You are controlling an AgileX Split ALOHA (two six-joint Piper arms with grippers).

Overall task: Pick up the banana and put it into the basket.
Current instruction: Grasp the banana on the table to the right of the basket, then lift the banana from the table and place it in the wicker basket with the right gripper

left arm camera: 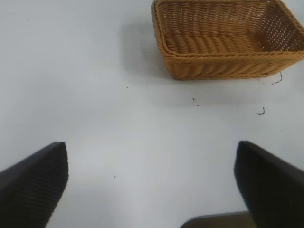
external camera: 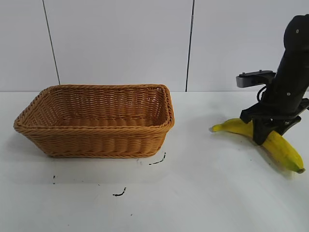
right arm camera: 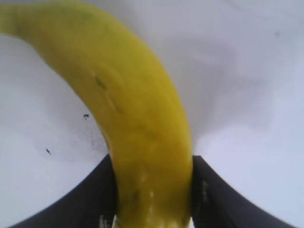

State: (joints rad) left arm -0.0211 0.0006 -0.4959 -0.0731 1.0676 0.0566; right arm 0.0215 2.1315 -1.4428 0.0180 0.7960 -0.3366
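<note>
Banana [external camera: 280,147] lay at the right side of the white surface [external camera: 203,193], well apart from the basket [external camera: 96,121]. Nearest the ext. camera was bare surface w/ a few small dark marks [external camera: 119,193], open room all across the front. Banana's dark-tipped end pointed toward the front right; its greenish stem end pointed toward the basket.

Right gripper [external camera: 263,137] stood over the banana's middle, pointing down, fingers [right arm camera: 85,194] pinching the fruit from both sides; wrist view showed both dark fingers pressed against the yellow skin [right arm camera: 142,142]. Could not tell if the banana had left the surface.

Betw. banana's stem end and the basket's right rim was a clear gap of bare surface. Basket sat left of centre, long side facing the camera, flared walls, braided rim, inside showing only weave.

Left gripper [left arm camera: 152,185] hovered apart from the basket, fingers [left arm camera: 33,185] spread wide, nothing betw. them, bare surface ahead up to the basket's near edge. Behind everything, a pale panelled wall [external camera: 120,43].
</note>
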